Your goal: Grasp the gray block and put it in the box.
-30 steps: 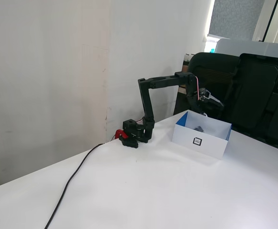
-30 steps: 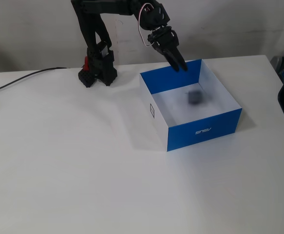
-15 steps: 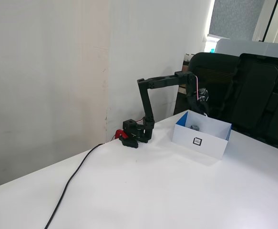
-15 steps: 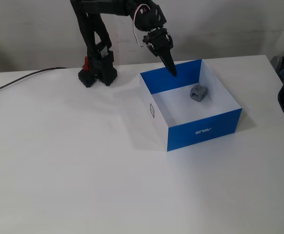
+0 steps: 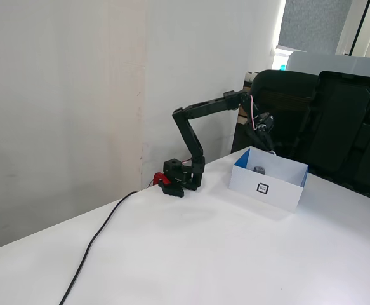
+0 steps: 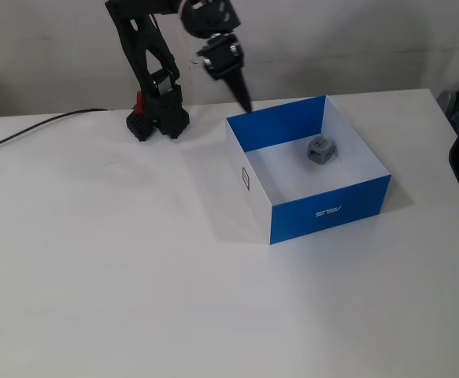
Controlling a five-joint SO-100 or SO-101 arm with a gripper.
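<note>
The white desk (image 6: 135, 276) carries everything, with a black cable (image 6: 32, 132) trailing off from the arm's base. The black arm (image 5: 200, 111) has folded back toward its base over the last second, so it no longer reaches over the box. The box (image 6: 330, 210) sits open on the desk, blue inside, its square tag (image 5: 263, 188) facing one fixed view. The pincer (image 6: 243, 101) now hangs just outside the box's back-left corner, tips pointing down and drawn together, holding nothing; 1 second ago it was spread above the box's far wall. The gray block (image 6: 320, 150) lies at rest on the box floor near the back wall, where a second ago it was a blur in mid-fall. By my judgement the drop is made and the task is essentially finished; only the retreat is left.
</note>
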